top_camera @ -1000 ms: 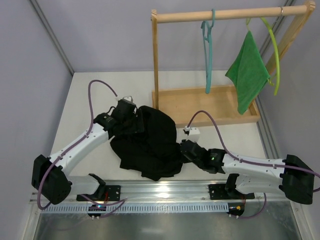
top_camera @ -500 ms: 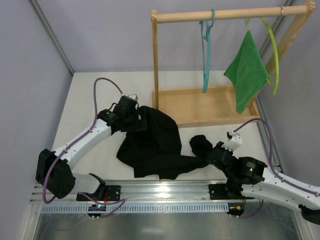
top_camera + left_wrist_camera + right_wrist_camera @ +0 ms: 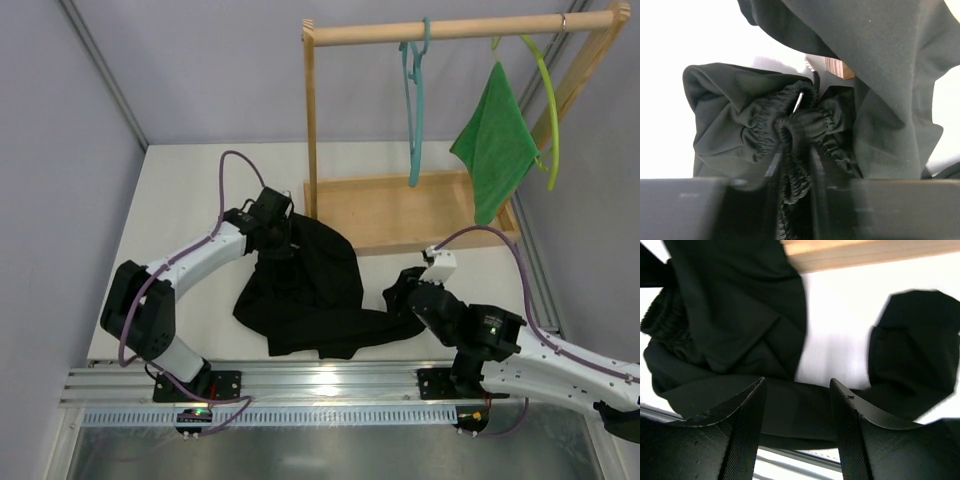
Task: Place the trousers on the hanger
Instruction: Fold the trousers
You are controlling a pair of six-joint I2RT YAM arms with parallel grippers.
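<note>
My left gripper point(image 3: 792, 170) is clamped narrow on the trousers point(image 3: 310, 290). The ribbed, gathered elastic waistband point(image 3: 790, 125) is bunched between its fingers, right beside the rack's wooden post. The fabric is matte black, soft and plain, and it falls in loose folds.

My right gripper point(image 3: 797, 385) stands wide with nothing between its textured black fingers. It hangs over one trouser leg, which stretches across the white bench point(image 3: 180, 180). A rounded black clump of the leg end lies just to one side of it.

The trousers are on the bench, in front of the rack and between my two arms.

Against half a second ago, the left gripper point(image 3: 275, 235) sits a little closer to the post and its arm is folded in more. The right gripper point(image 3: 398, 296) has moved in over the clump. The trousers lie much as they did.

The hanger point(image 3: 415, 110) is thin teal plastic. It hangs by its hook from the round wooden rail point(image 3: 460, 28), well apart from the trousers. Its lower end dangles over the shallow wooden tray point(image 3: 360, 215). A bright green cloth point(image 3: 495, 145) is draped on a yellow-green hanger point(image 3: 548, 110), and its tip hangs down over the same tray.
</note>
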